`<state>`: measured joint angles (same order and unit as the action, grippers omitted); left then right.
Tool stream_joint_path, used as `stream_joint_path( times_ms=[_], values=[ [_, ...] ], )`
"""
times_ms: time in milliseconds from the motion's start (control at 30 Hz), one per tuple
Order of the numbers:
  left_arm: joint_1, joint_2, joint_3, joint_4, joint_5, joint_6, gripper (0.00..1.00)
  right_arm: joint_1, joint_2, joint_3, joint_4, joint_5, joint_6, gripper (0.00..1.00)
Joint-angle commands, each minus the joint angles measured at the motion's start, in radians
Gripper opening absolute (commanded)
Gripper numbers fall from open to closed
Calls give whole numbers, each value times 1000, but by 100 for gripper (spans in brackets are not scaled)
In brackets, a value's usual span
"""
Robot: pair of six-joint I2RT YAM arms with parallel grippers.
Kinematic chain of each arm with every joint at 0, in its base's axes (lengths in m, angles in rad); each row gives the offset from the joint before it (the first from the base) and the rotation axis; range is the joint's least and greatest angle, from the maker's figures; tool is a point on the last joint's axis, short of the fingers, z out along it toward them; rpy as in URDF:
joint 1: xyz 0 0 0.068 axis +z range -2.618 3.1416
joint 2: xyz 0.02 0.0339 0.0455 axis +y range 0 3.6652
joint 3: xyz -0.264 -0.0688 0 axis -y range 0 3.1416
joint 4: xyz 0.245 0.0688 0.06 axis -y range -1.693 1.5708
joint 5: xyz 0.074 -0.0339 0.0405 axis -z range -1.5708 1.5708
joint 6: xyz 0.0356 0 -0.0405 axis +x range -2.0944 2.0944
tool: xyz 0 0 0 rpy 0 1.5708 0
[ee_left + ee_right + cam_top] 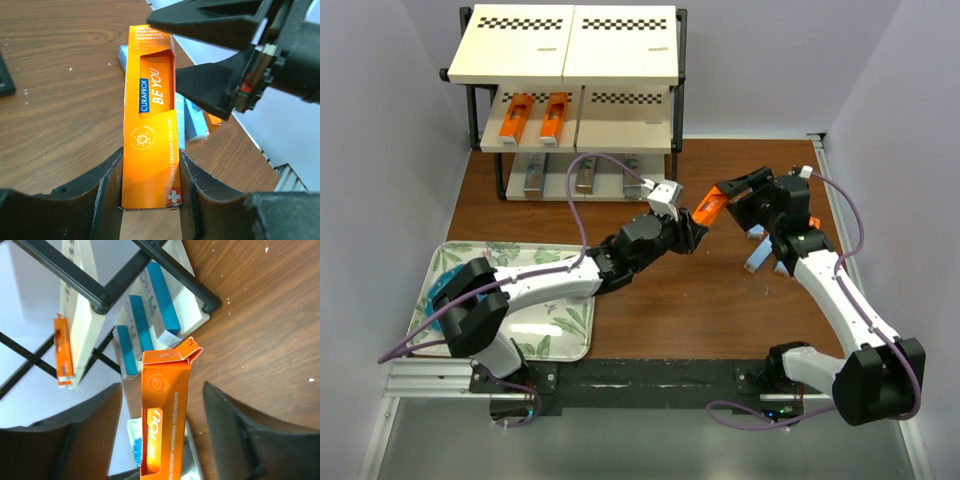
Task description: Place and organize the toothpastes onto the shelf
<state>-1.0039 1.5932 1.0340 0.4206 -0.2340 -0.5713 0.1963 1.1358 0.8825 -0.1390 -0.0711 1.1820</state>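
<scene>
1. The shelf (pixel 520 50) stands at the far edge of the table (pixel 720 300). Two orange boxes (pixel 517 117) lie side by side on its middle tier, and blue boxes (pixel 165 300) lie on the bottom tier.
2. Some light blue boxes (pixel 760 255) lie loose on the table near the right arm, so the task looks only partly done.
3. The left gripper (pixel 150 160) is clamped on the lower end of an orange toothpaste box (pixel 150 125), held above the table between the two arms.
4. The right gripper (pixel 162 390) has its jaws apart, clear of that box on both sides.
5. This looks like a handover to the left arm.
6. The next move probably calls for the right gripper to back away. The left arm can then lay the box on the middle tier, parallel to the orange pair.
</scene>
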Motion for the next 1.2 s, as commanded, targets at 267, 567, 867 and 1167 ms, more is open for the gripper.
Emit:
stream_joint_path(
  times_ms=[267, 567, 867, 1167],
  values=[
    [24, -216, -71, -61, -185, 234, 9, 5, -77, 70, -33, -41, -244, 98],
    [180, -394, -69, -204, -177, 303, 8, 5, -143, 104, -160, 34, -404, 98],
    [427, -285, 79, -246, -99, 396, 9, 5, -188, 105, -208, 63, -479, 98],
    [528, -73, 302, -232, -120, 422, 12, 18, -234, 113, -264, 111, -555, 98]
  ],
)
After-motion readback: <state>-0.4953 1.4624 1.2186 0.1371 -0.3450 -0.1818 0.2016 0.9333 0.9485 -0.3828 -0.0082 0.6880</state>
